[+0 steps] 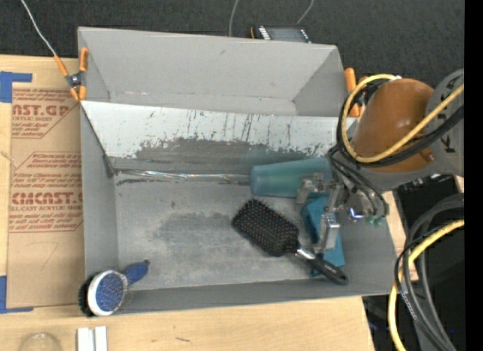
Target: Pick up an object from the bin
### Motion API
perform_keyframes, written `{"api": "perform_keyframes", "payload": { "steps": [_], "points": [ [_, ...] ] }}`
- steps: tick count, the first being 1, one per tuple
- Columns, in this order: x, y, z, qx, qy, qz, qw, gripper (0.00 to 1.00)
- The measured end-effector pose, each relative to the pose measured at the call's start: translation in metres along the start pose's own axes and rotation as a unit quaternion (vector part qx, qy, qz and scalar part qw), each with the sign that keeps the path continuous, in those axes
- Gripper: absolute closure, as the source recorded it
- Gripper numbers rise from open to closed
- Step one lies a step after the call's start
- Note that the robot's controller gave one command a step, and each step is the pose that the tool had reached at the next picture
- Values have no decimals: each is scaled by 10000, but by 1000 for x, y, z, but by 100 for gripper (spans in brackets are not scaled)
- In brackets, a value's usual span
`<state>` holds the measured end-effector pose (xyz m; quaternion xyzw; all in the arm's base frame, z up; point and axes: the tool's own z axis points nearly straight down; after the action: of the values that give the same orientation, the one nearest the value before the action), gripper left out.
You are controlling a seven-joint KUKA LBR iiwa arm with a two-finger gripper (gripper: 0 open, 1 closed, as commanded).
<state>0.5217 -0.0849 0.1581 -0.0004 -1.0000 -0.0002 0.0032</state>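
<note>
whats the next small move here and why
Probably lower the gripper a little, straight down. It hangs at the right side of the bin, above a blue flat thing and the handle end of the black hairbrush, with nothing seen held in it. The teal cylinder lies just behind, so a plain descent seems safer than a sideways shift.

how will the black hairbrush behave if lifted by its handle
Probably stiff: the black hairbrush looks like hard plastic. Held by its thin handle, the wide bristled head would likely tip down. Lying flat, it should slide rather than roll.
</note>
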Motion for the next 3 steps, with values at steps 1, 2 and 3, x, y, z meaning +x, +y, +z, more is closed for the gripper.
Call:
{"api": "perform_keyframes", "payload": {
  "steps": [1, 2, 3],
  "points": [
    [29, 37, 68, -13, -16, 14, 10000, 0],
    [26, 35, 63, 0, -52, 11, 10000, 100],
    [28, 39, 79, 13, -207, -1267, 9917, 100]
  ]
}}
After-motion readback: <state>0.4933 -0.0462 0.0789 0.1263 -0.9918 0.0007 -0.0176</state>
